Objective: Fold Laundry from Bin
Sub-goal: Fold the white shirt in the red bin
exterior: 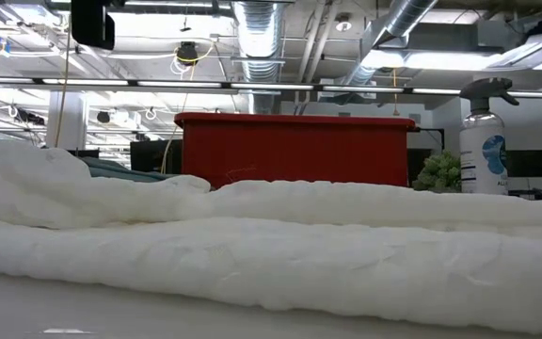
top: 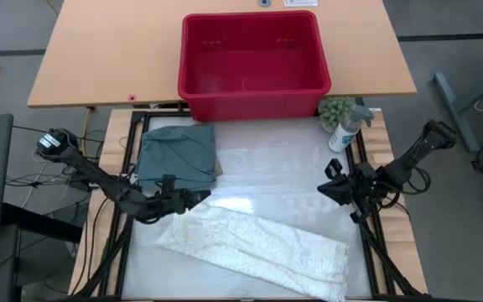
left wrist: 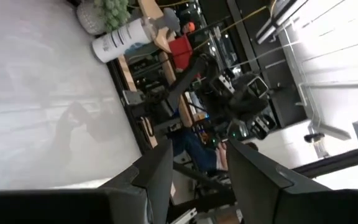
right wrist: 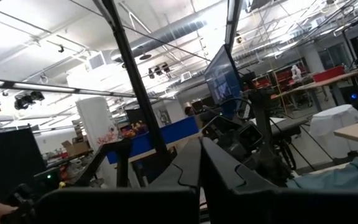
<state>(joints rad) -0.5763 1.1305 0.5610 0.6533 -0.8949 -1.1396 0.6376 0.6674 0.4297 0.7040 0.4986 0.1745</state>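
The red bin [top: 252,59] stands at the table's far side, and no cloth shows inside it. A dark teal-green garment [top: 175,153] lies folded on the far left of the white mat. A white garment [top: 258,249] lies as a long folded band across the near part of the mat; it fills the foreground of the low view [exterior: 271,245]. My left gripper [top: 205,197] hovers level between these two garments, pointing toward the table's right; its fingers [left wrist: 160,171] stand open with nothing between them. My right gripper [top: 324,188] waits shut at the mat's right edge.
A spray bottle [top: 345,129] and a small green plant [top: 335,109] stand at the mat's far right corner, beside the bin. The mat's middle [top: 267,172] lies bare. Black frame rails run along both sides of the mat.
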